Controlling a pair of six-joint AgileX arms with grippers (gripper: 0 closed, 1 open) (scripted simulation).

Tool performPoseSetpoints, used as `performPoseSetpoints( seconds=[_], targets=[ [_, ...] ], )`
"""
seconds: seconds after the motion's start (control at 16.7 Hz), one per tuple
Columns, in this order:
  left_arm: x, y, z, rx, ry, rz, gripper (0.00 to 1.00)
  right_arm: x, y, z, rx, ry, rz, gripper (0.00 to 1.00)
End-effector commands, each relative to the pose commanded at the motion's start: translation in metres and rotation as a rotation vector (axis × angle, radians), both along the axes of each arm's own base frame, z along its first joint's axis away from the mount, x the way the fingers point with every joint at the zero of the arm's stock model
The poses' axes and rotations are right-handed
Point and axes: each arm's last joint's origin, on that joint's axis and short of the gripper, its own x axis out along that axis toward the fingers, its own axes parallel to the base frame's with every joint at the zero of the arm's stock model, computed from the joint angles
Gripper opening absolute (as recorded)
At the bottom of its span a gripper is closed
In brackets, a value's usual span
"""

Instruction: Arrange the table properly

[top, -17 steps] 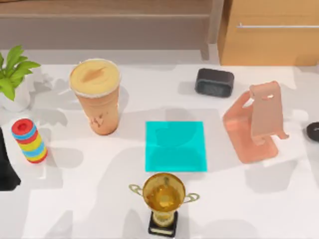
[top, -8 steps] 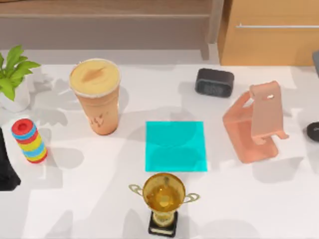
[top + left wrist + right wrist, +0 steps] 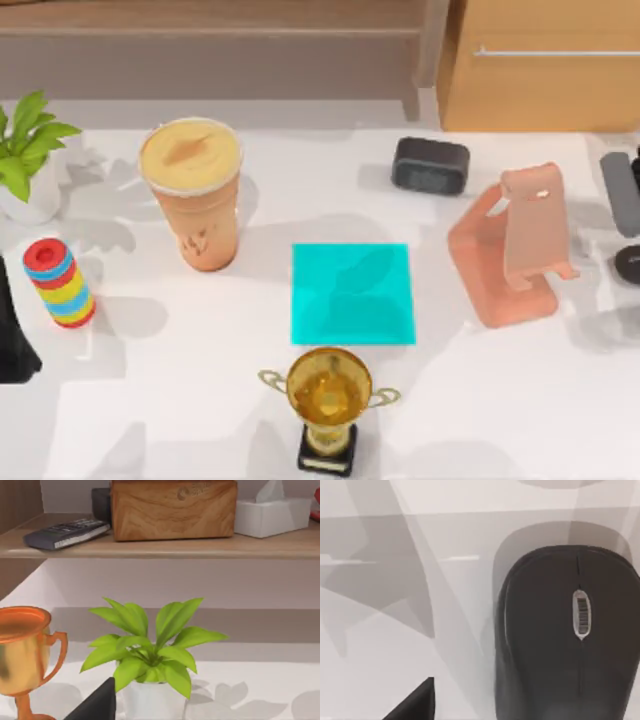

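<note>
now, top view: white table point(image 3: 180, 400) under cyan mat point(image 3: 352, 293), cup point(image 3: 195, 192), trophy point(image 3: 328, 400), phone stand point(image 3: 515, 245); right arm point(image 3: 622, 190) over mouse point(image 3: 630, 264) at right edge. left wrist view: plant point(image 3: 150, 650), parked. right wrist view: mouse point(image 3: 570, 630) directly below; fingers' state cannot tell. best to centre on mouse body, then descend straight.

Legible markings: none.
The wooden box point(image 3: 173, 509) carries a faint round stamp and the cup point(image 3: 196, 192) a small dark mark; neither can be read.
</note>
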Motion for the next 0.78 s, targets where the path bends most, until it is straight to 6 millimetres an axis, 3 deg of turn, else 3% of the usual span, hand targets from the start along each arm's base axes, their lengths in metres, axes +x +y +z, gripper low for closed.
performPoseSetpoints(
  seconds=[0.12, 0.36, 0.78],
  targets=[
    [0.000, 0.000, 0.000, 0.000, 0.000, 0.000, 1.00, -0.002, 0.000, -0.016, 0.000, 0.009, 0.000, 1.00],
    [0.000, 0.000, 0.000, 0.000, 0.000, 0.000, 1.00, -0.003, 0.000, -0.020, 0.000, 0.011, 0.001, 1.00],
    [0.000, 0.000, 0.000, 0.000, 0.000, 0.000, 1.00, -0.003, 0.000, -0.020, 0.000, 0.011, 0.001, 0.47]
  ],
)
